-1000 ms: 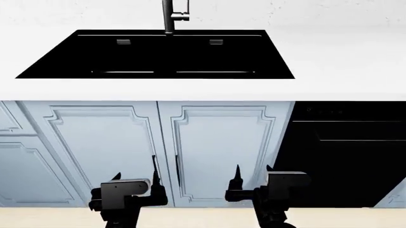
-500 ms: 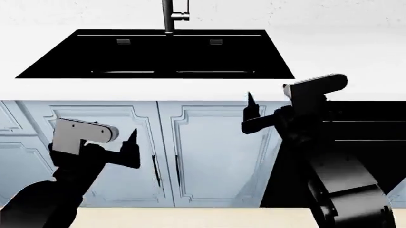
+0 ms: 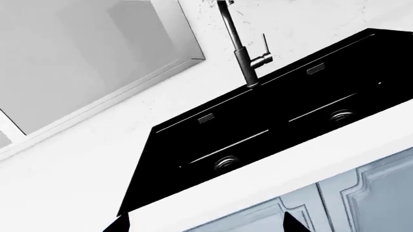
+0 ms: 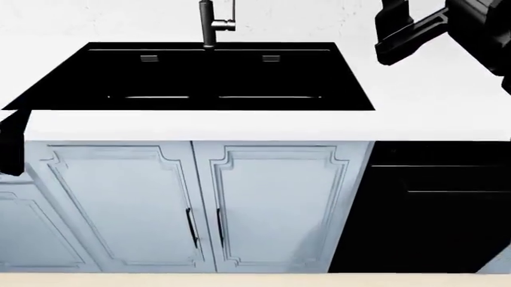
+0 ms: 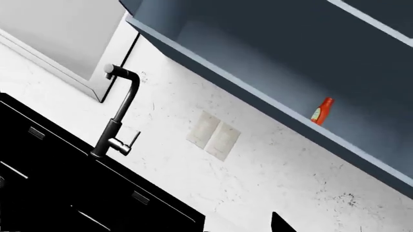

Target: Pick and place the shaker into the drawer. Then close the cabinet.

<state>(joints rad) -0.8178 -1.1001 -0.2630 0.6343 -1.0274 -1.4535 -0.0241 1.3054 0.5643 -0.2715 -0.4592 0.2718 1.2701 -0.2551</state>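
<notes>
One black sink (image 4: 200, 75) with two basins sits in the white counter (image 4: 431, 113), and one dark tap (image 4: 209, 24) rises at its 12 o'clock edge. Below the counter the head view shows two panelled pale blue doors (image 4: 119, 203) side by side, each with one bar handle where they meet; part of a third panel shows at 9 o'clock. One black appliance front (image 4: 435, 206) fills the space at 4 o'clock.

The right wrist view shows one small red bottle-shaped thing, seemingly the shaker (image 5: 320, 111), standing upright on a blue-grey shelf (image 5: 258, 92) high on the wall, well apart from the tap and above two pale wall plates (image 5: 213, 135). No drawer can be made out in any view.

Two arms are in view. The right gripper (image 4: 391, 36) is raised at 1 o'clock over the counter, beyond the sink's right corner, its dark fingers pointing toward the wall; nothing shows between them, but how wide they stand I cannot tell. The left gripper (image 4: 12, 146) shows only as a dark sliver at 9 o'clock against the counter's front edge. In the left wrist view its two fingertips (image 3: 119, 224) stand well apart with nothing between them, so it is spread and empty.
</notes>
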